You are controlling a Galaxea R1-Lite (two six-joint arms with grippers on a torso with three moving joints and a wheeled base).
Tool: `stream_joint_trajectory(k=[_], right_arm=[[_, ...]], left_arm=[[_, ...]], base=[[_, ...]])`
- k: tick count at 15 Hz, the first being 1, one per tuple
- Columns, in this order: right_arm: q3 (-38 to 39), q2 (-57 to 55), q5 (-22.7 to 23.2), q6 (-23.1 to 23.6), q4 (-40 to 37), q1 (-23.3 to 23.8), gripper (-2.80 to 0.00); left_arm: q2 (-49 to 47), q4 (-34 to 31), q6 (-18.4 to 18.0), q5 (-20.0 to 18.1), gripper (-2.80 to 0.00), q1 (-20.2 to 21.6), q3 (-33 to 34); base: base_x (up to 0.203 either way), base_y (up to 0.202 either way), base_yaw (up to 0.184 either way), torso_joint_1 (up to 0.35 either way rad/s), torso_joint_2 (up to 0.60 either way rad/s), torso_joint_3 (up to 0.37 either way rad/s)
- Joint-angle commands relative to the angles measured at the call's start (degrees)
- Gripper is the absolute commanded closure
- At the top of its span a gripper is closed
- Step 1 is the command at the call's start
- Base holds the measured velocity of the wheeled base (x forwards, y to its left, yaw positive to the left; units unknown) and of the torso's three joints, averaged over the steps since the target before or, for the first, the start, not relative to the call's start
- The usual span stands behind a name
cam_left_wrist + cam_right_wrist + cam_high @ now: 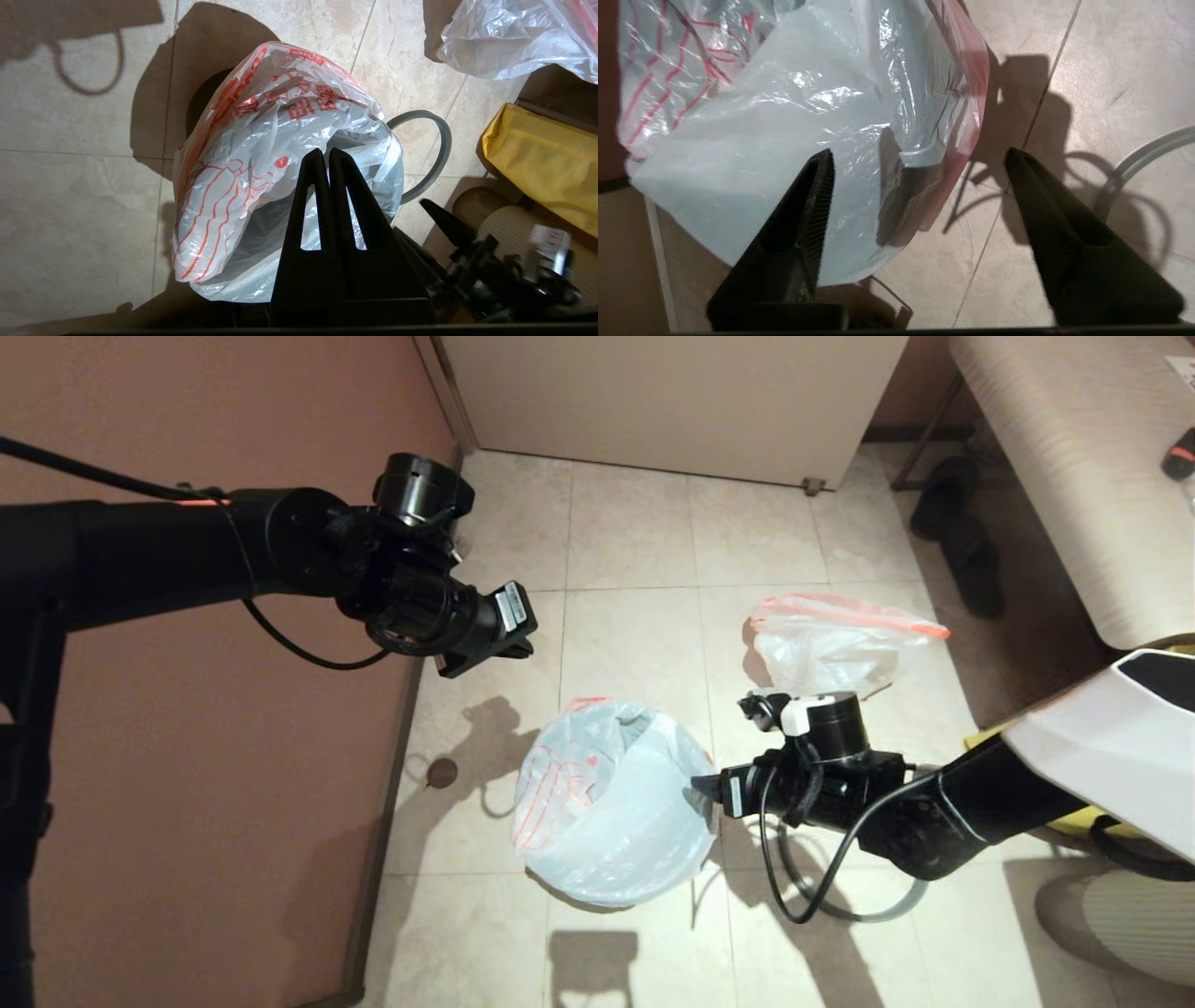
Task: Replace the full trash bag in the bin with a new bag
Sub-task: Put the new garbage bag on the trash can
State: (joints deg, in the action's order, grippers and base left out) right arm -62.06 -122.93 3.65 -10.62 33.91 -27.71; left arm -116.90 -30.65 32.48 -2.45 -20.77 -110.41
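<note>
On the tiled floor (635,541) the full trash bag (840,644) lay aside; we had the new bag (607,803) draped over the bin (205,93), its grey ring (434,154) still off; left gripper (518,649) pinched together, right gripper (702,793) spread beside it.

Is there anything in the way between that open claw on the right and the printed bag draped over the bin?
Nothing visible. The right gripper, jaws apart, sits right beside the new bag draped over the bin, with only open air between them. The grey rim ring lies on the floor behind it.
</note>
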Motion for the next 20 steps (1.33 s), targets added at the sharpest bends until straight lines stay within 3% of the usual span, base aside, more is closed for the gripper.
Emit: stream_joint_trajectory(k=[1, 2, 6, 8, 11, 15, 18, 20], right_arm=[[1.96, 7.77, -0.77, -0.02, -2.31, -1.44, 0.0], [1.56, 8.45, -1.94, 0.14, -3.03, -3.27, 0.0], [-6.74, 4.42, -2.41, 2.6, -7.47, -5.84, 0.0], [-16.56, -1.0, -2.61, 5.4, -12.92, -5.25, 0.0], [-32.91, -9.91, -3.05, 10.98, -24.24, -3.28, 0.0], [-48.77, -16.32, -5.83, 18.4, -47.13, -2.99, 0.0], [-50.96, -18.29, -8.61, 23.41, -49.65, -5.01, 0.0], [-51.06, -18.16, -8.29, 23.54, -48.15, -6.04, 0.0]], left_arm=[[0.28, -3.01, -1.86, -0.08, 0.0, -0.06, -0.37], [0.97, -4.33, -3.46, -0.31, 0.0, -0.12, -0.41], [3.43, -4.47, -3.84, 0.01, 0.0, 1.15, -0.42], [5.02, -4.91, -4.51, 0.2, 0.0, 1.59, -0.36], [6.07, -6.27, -5.32, 0.25, 0.0, 1.35, -0.24], [7.19, -6.88, -5.27, 0.17, 0.0, 1.09, -0.18], [8.83, -7.25, -5.29, 0.15, 0.0, 1.09, -0.07], [10.37, -8.57, -5.4, 0.08, 0.0, 0.57, -0.07]], base=[[0.0, 0.0, 0.0, 0.0, 0.0, 0.0], [0.0, 0.0, 0.0, 0.0, 0.0, 0.0], [0.0, 0.0, 0.0, 0.0, 0.0, 0.0], [0.0, 0.0, 0.0, 0.0, 0.0, 0.0], [0.0, 0.0, 0.0, 0.0, 0.0, 0.0], [0.0, 0.0, 0.0, 0.0, 0.0, 0.0], [0.0, 0.0, 0.0, 0.0, 0.0, 0.0], [0.0, 0.0, 0.0, 0.0, 0.0, 0.0]])
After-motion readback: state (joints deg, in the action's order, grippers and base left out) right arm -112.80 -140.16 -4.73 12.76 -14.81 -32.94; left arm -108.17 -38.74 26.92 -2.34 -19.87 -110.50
